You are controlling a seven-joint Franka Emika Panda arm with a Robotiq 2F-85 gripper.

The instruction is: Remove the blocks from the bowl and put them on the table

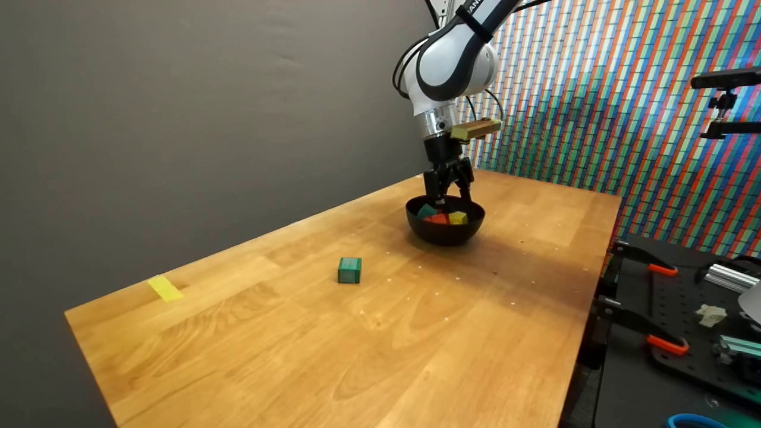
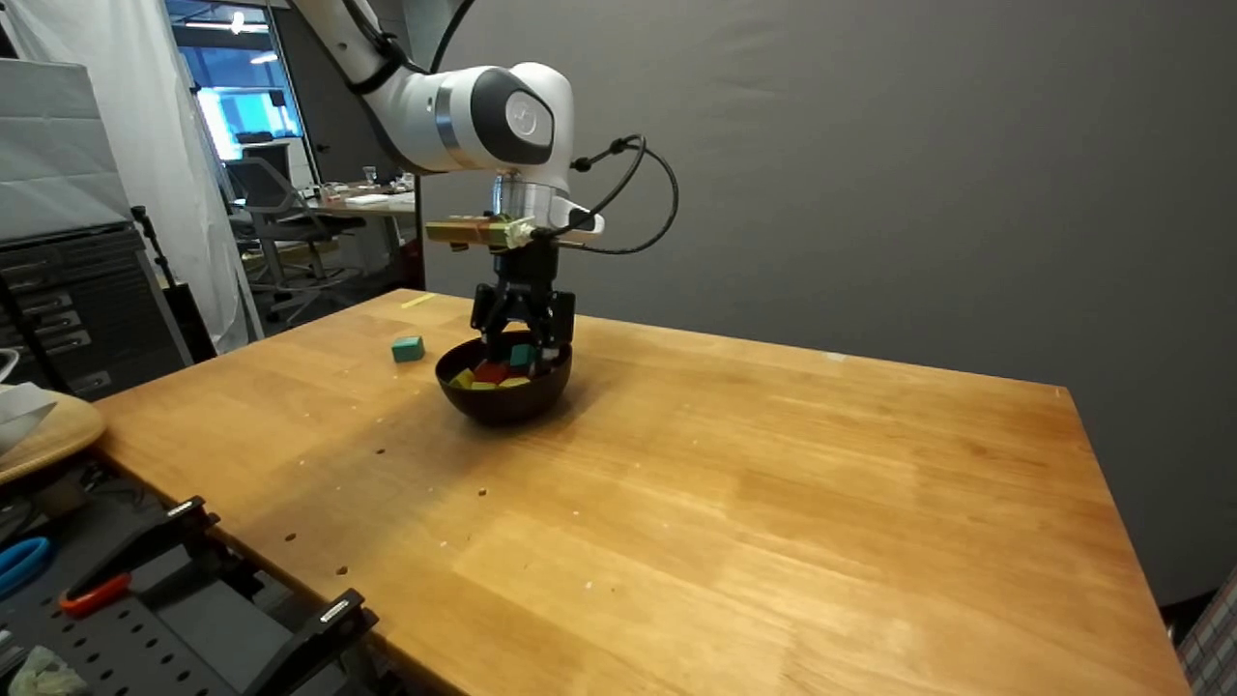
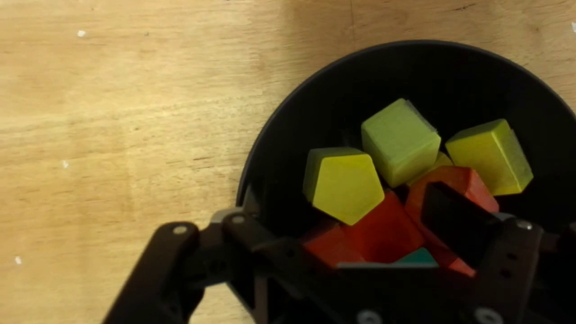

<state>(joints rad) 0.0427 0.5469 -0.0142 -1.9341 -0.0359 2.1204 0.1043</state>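
The black bowl (image 1: 445, 235) stands upright on the wooden table (image 1: 333, 362). Several blocks fill it: in the wrist view I see a yellow block (image 3: 346, 186), a paler yellow-green one (image 3: 398, 137), red ones (image 3: 387, 231) and a corner of a teal one (image 3: 417, 257). My gripper (image 2: 522, 356) points down into the bowl with its jaws wide apart. Its right finger (image 3: 454, 222) covers part of a red block; whether they touch I cannot tell. The fingers enclose no block. A green block (image 1: 349, 271) sits on the table outside the bowl.
A flat yellow tape strip (image 1: 165, 288) lies near the table's end. Black clamps with orange grips (image 1: 666, 345) reach up along one long edge, beside a dark side surface. A grey wall (image 2: 870, 193) runs behind the opposite edge.
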